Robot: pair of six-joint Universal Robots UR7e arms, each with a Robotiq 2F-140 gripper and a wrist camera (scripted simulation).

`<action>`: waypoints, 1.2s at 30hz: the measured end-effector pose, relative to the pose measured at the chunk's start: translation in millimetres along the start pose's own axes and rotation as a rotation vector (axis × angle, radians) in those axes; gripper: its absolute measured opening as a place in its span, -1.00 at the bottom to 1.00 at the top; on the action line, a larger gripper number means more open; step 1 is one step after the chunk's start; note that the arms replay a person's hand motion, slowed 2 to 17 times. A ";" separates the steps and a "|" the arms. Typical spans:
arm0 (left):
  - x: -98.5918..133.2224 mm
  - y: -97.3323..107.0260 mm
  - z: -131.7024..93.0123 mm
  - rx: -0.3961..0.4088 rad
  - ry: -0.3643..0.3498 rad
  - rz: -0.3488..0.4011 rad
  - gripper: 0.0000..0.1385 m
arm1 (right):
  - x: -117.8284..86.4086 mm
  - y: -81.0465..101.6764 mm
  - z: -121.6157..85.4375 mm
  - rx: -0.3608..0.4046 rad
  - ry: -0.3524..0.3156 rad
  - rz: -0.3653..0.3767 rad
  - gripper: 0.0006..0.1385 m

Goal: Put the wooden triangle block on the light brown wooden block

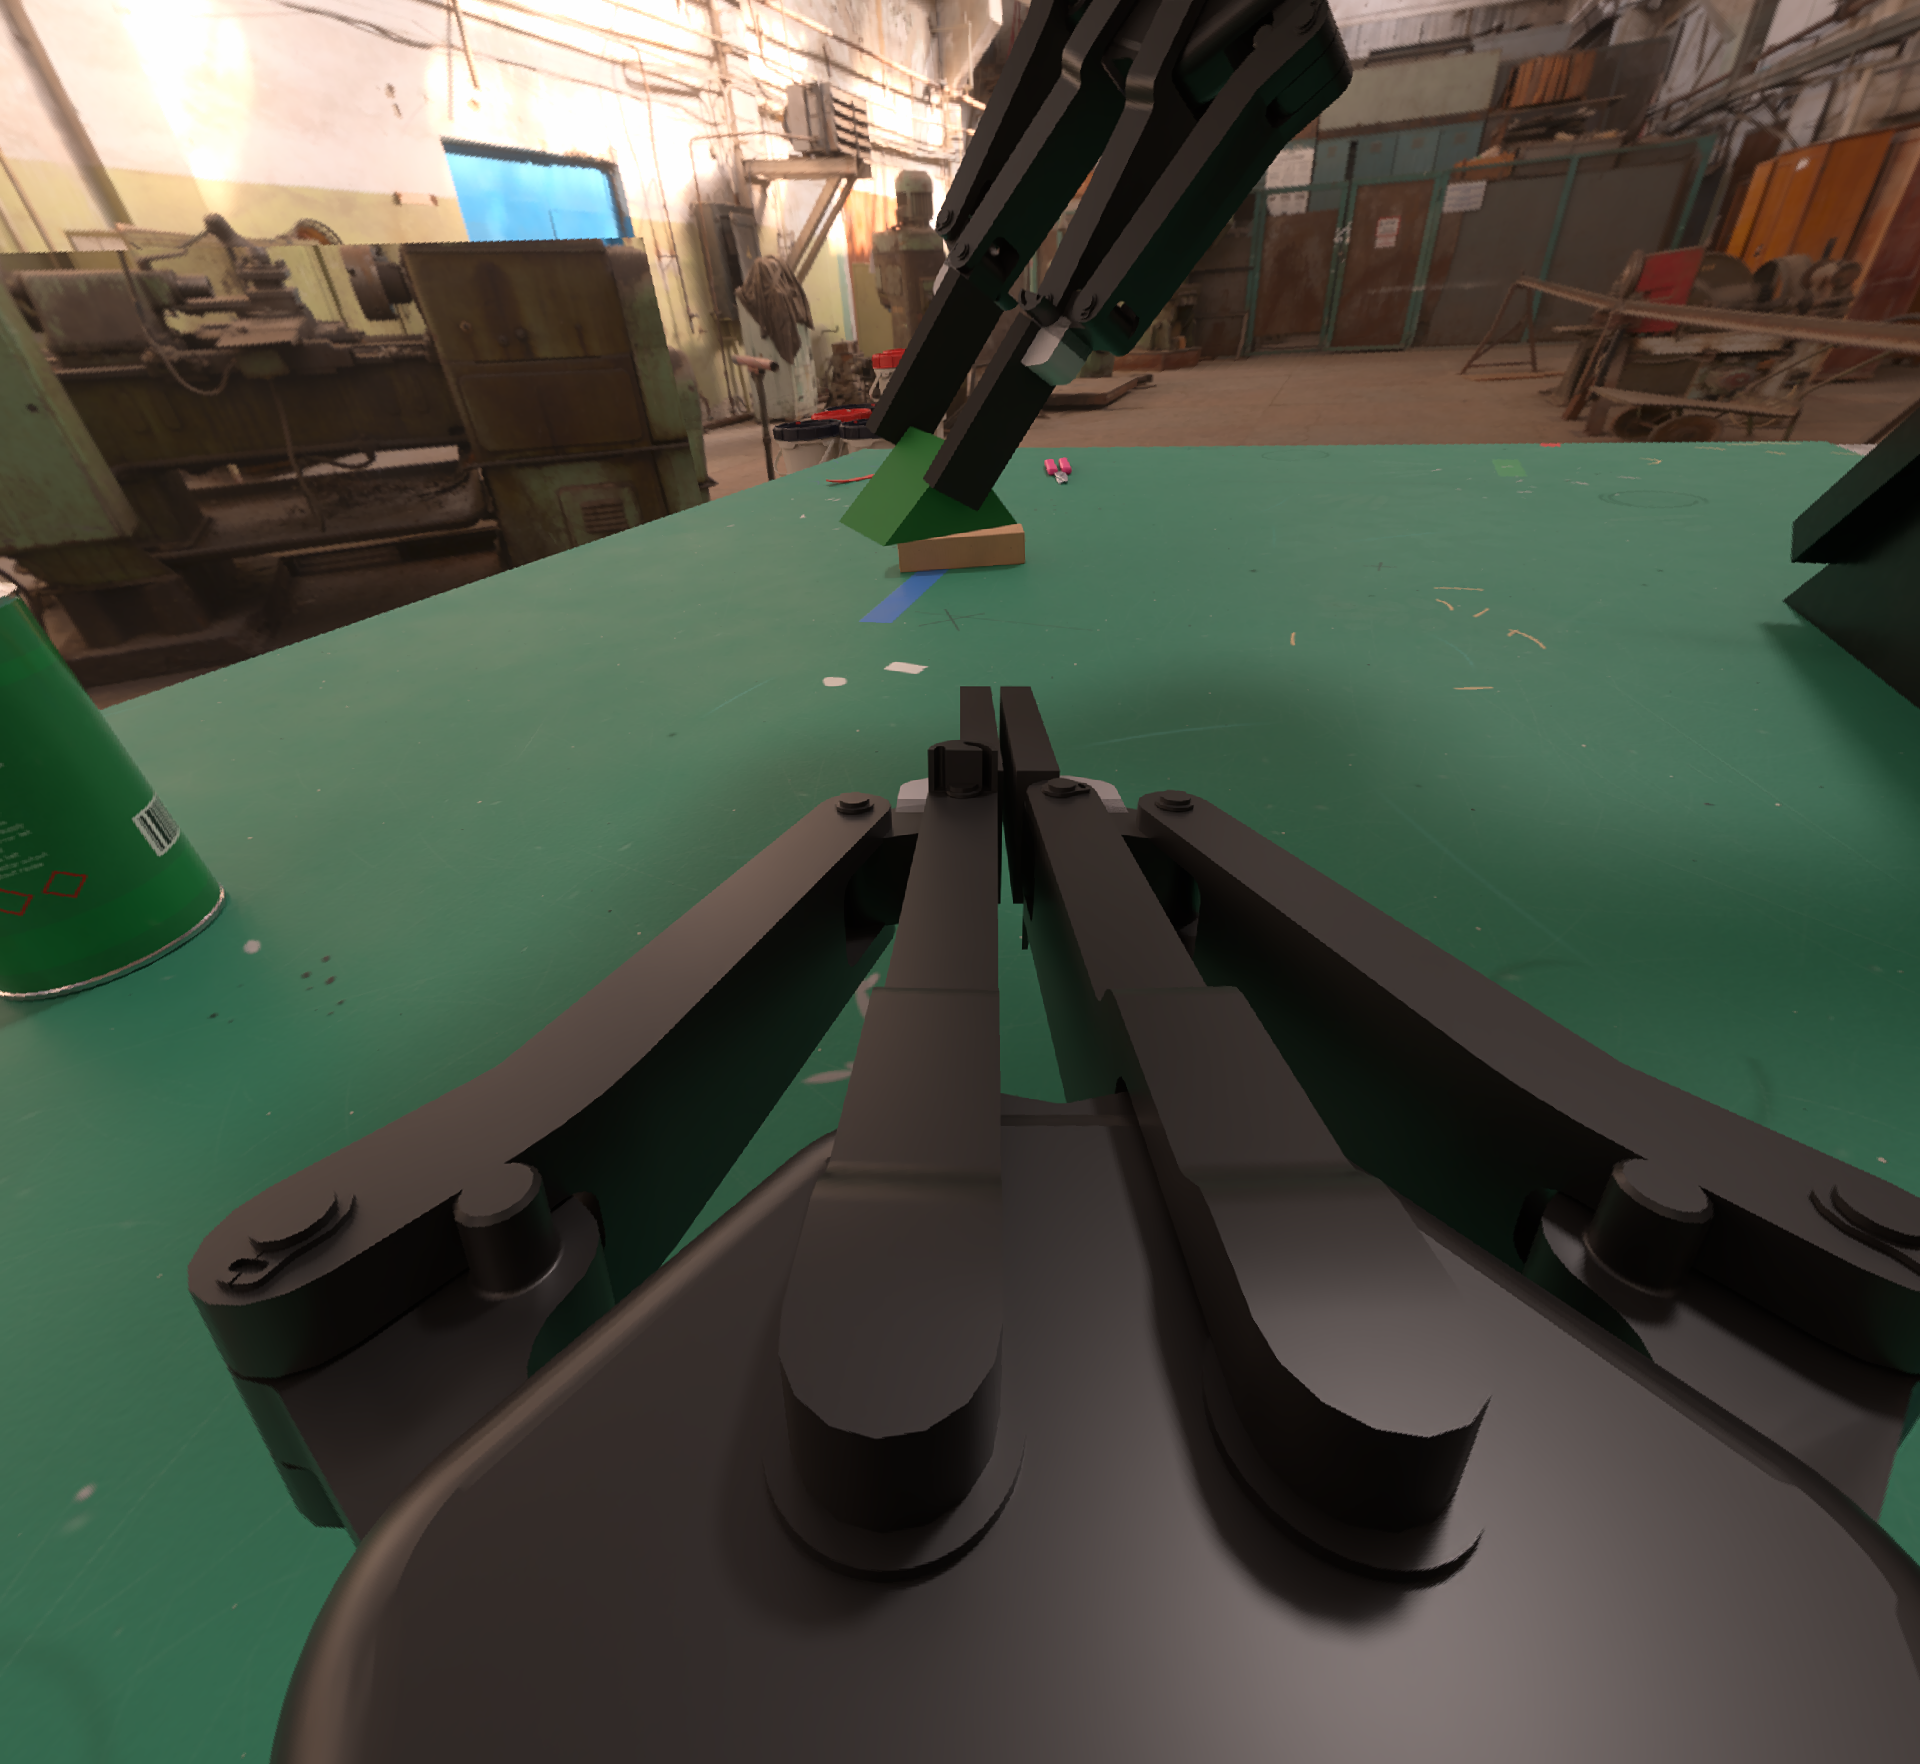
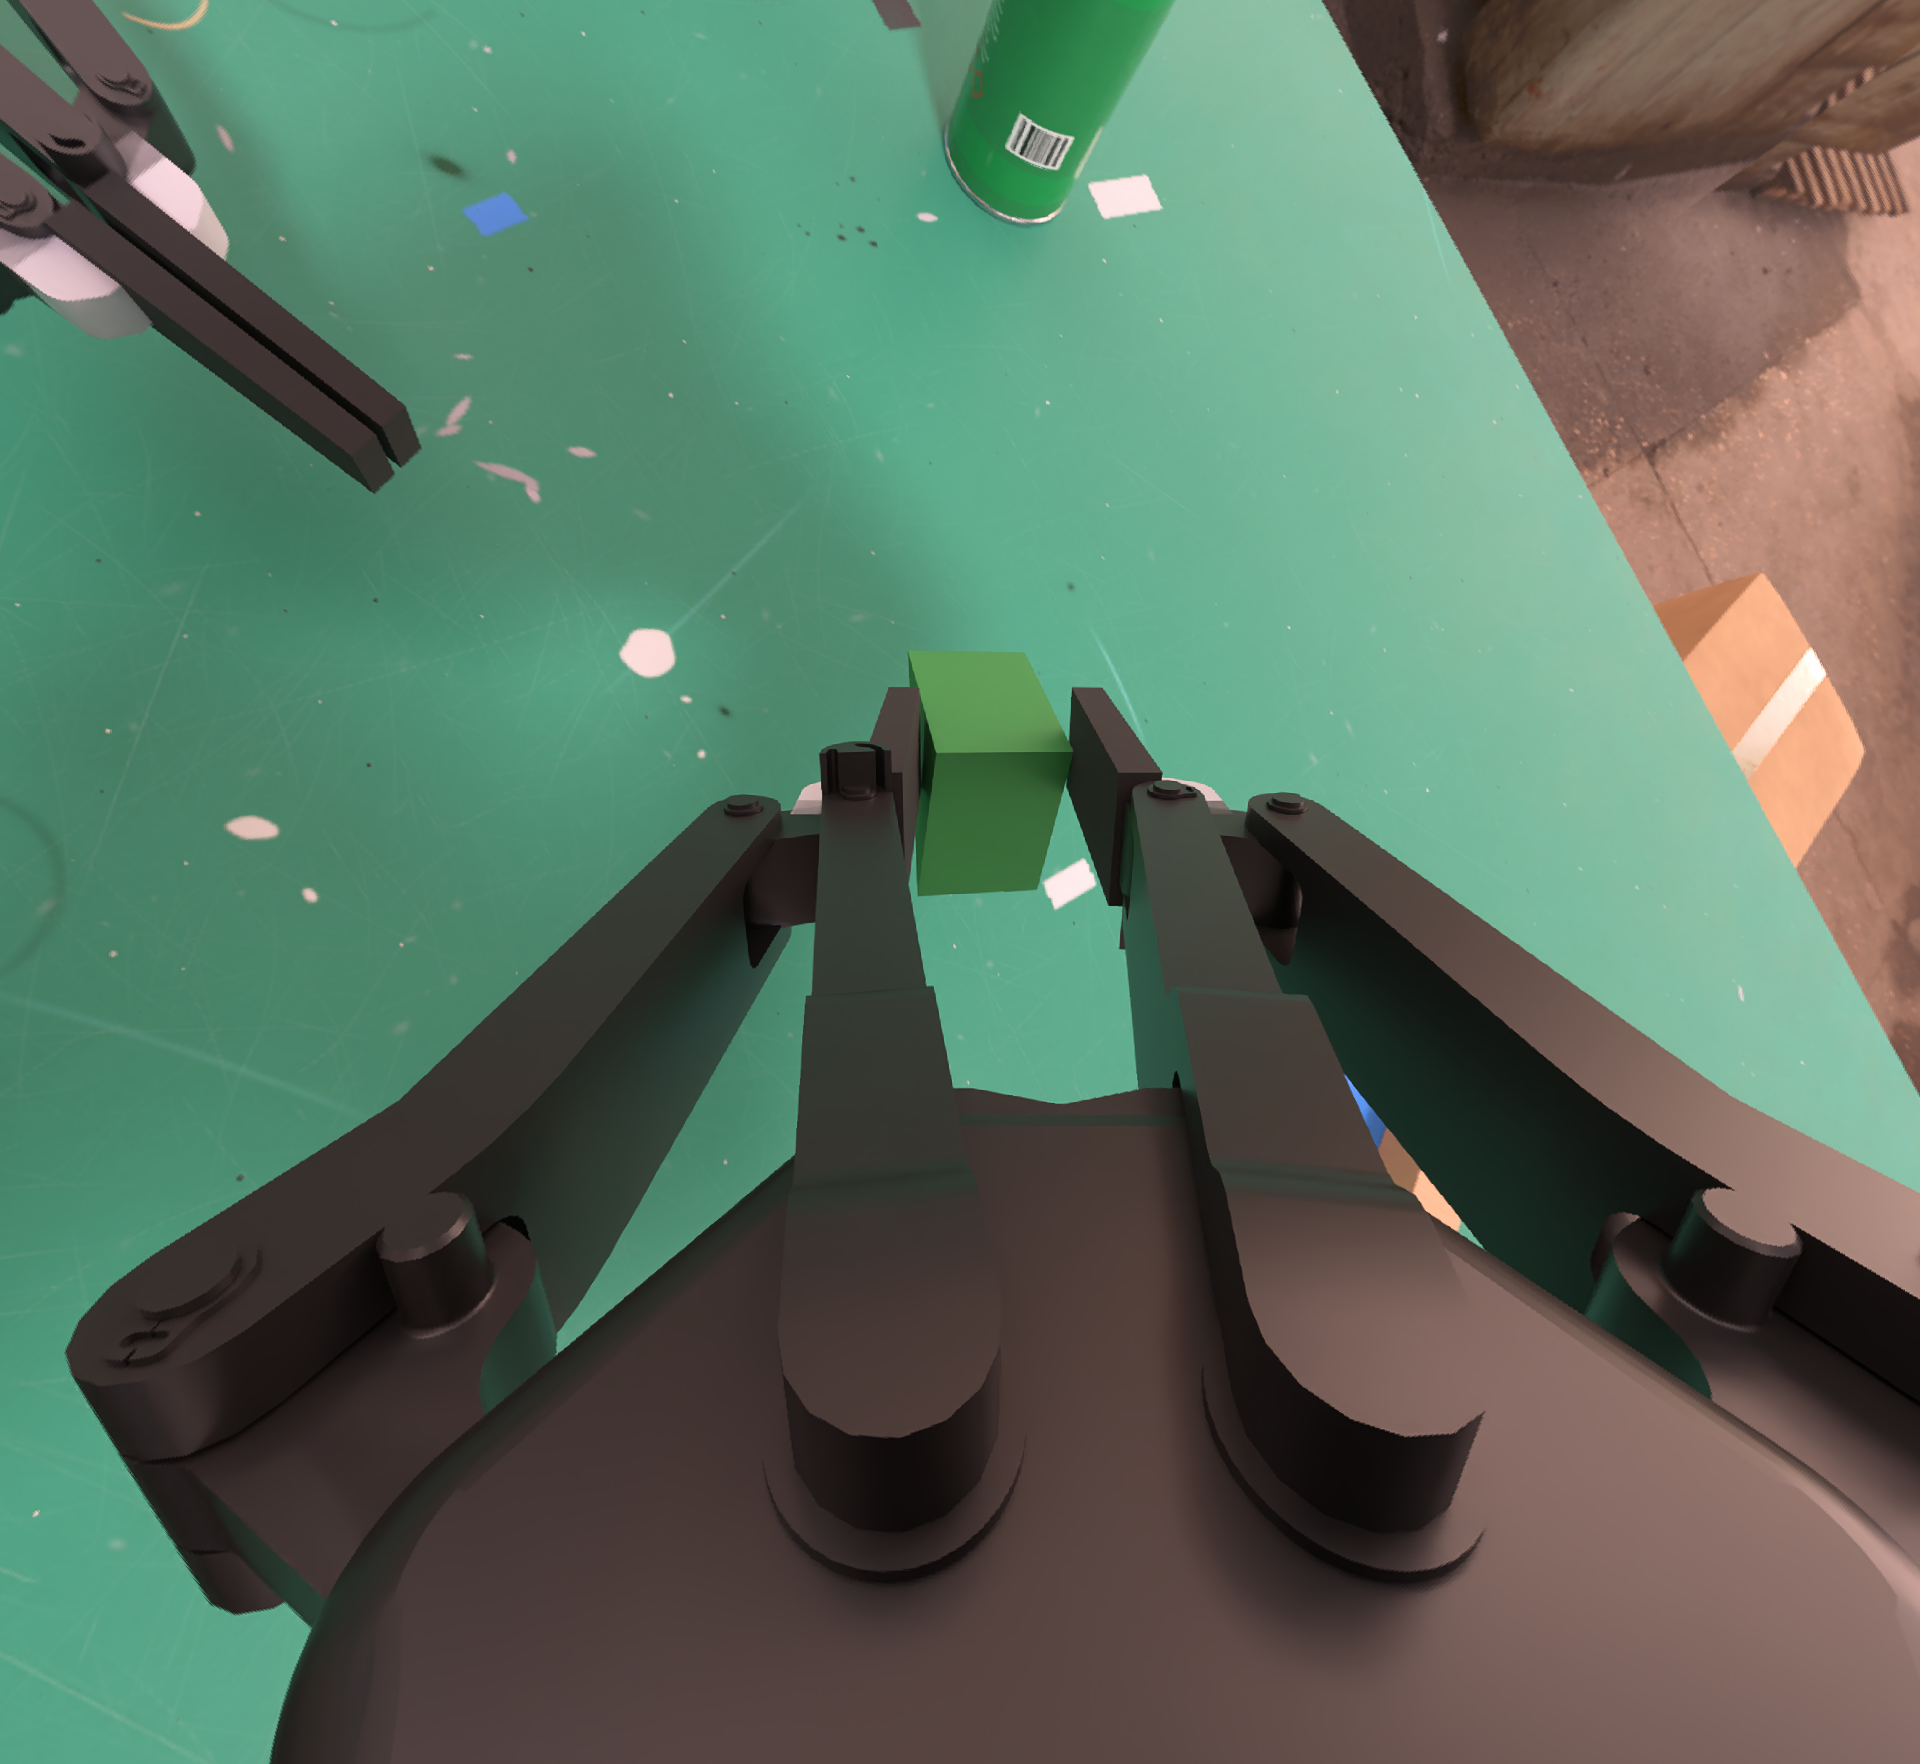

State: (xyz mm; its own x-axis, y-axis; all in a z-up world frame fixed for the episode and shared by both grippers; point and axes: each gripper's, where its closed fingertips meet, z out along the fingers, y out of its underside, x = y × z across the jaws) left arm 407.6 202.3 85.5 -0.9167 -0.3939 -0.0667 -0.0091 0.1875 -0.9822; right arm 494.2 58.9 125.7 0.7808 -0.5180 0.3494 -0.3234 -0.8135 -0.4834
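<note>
The green triangle block (image 1: 894, 504) sits tilted between the fingers of my right gripper (image 1: 928, 462), in the air, clear of the light brown wooden block (image 1: 961, 548). In the right wrist view my right gripper (image 2: 992, 727) is shut on the triangle block (image 2: 987, 779). Only a tan corner of the light brown block (image 2: 1429, 1195) shows there, behind a finger link. My left gripper (image 1: 995, 706) is shut and empty, low over the green table (image 1: 1351, 831), well short of the blocks. It also shows in the right wrist view (image 2: 390, 457).
A green spray can (image 1: 73, 831) stands at the left, and it also shows in the right wrist view (image 2: 1070, 31) near the table's edge. A dark slanted object (image 1: 1860, 571) stands at the right edge. A strip of blue tape (image 1: 902, 597) lies before the blocks.
</note>
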 end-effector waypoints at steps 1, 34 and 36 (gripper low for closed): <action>0.2 0.0 0.1 0.000 0.000 0.001 -0.97 | 1.7 2.4 -1.9 -0.005 0.004 0.003 -0.45; 2.6 1.5 2.7 -0.017 0.009 0.012 -0.97 | 106.7 94.8 -49.8 -0.141 0.240 0.263 -0.45; 2.5 1.5 2.8 -0.017 0.010 0.011 -0.97 | 115.1 101.1 -50.5 -0.150 0.261 0.281 -0.45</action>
State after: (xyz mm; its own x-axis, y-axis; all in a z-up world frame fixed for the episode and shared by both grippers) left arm 406.4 199.1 83.3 -0.9206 -0.3832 -0.0754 -0.0061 0.2070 -0.9783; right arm 524.3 -96.3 157.6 0.4950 -0.7595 0.4220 -0.5940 -0.6503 -0.4736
